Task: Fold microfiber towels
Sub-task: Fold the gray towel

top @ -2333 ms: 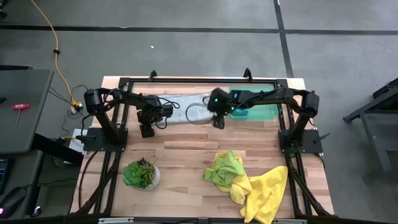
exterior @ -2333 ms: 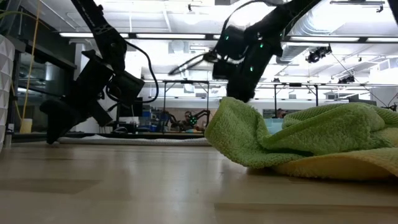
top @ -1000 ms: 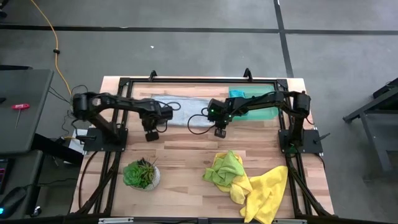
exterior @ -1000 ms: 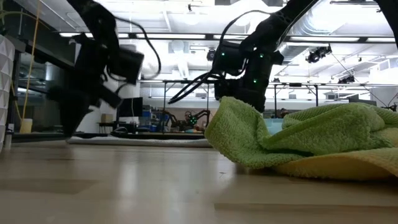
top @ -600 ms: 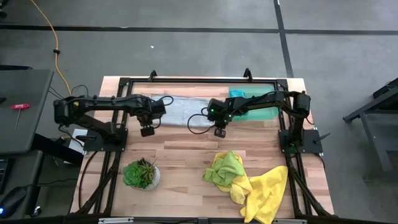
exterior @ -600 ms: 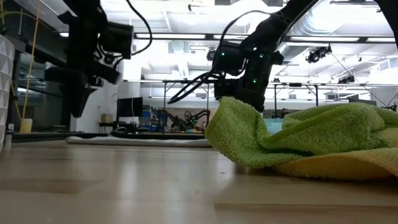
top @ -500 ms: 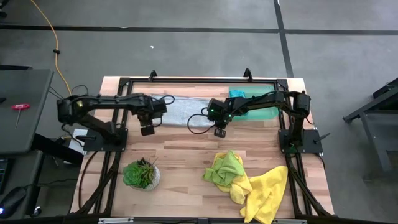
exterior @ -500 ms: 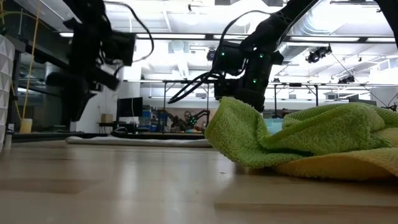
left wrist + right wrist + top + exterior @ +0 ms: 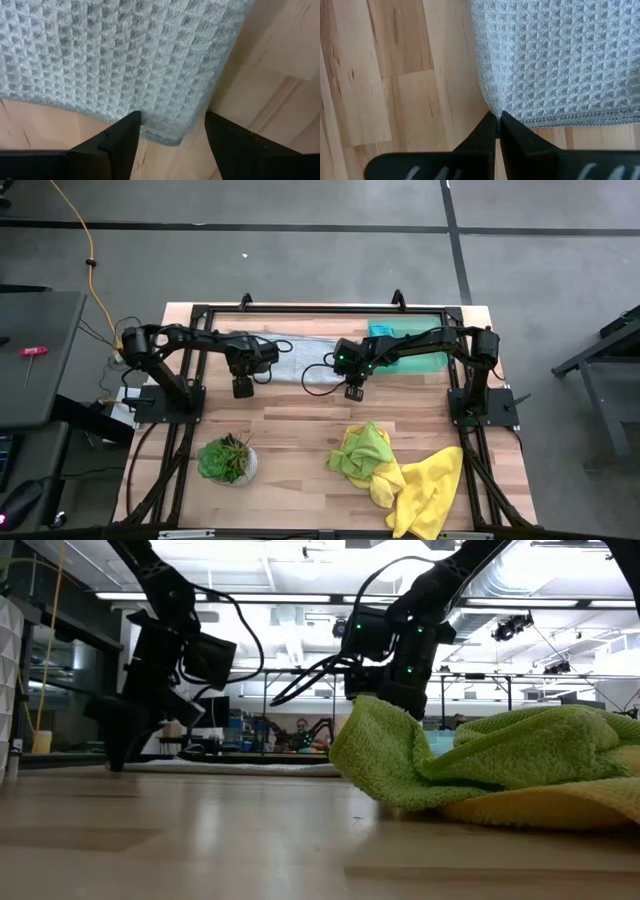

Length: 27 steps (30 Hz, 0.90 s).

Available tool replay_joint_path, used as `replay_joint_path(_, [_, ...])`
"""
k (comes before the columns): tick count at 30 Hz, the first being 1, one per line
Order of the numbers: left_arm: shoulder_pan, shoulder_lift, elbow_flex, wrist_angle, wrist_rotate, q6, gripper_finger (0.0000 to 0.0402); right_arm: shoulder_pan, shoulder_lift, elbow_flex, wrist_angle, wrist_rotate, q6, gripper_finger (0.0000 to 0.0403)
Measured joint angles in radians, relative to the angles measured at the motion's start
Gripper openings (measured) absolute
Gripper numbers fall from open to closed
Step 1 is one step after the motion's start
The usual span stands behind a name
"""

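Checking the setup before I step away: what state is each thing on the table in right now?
Grey towel: flat at the table's back.
Left gripper: open, astride the grey towel's corner.
Right gripper: shut at the grey towel's other corner.
Green towel: crumpled, unfolded.
Yellow towel: crumpled, partly under the green towel.
Teal tray: under the right arm, a blue towel in it.
Potted plant: upright.

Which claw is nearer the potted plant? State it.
Left. The left claw hangs above the grey towel's corner, just behind the potted plant; the right claw sits farther across.
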State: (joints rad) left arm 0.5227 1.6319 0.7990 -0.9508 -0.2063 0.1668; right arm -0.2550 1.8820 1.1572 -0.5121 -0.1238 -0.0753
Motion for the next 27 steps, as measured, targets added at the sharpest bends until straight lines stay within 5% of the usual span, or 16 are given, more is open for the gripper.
replay_joint_path(14, [0.038, 0.006, 0.000, -0.004, 0.049, 0.052, 0.0208, 0.000, 0.000, 0.000, -0.008, -0.009, 0.052, 0.0000])
replay_joint_path(27, [0.045, 0.002, -0.052, -0.011, -0.010, 0.050, 0.0086, 0.000, 0.000, 0.000, -0.015, -0.009, 0.053, 0.0000])
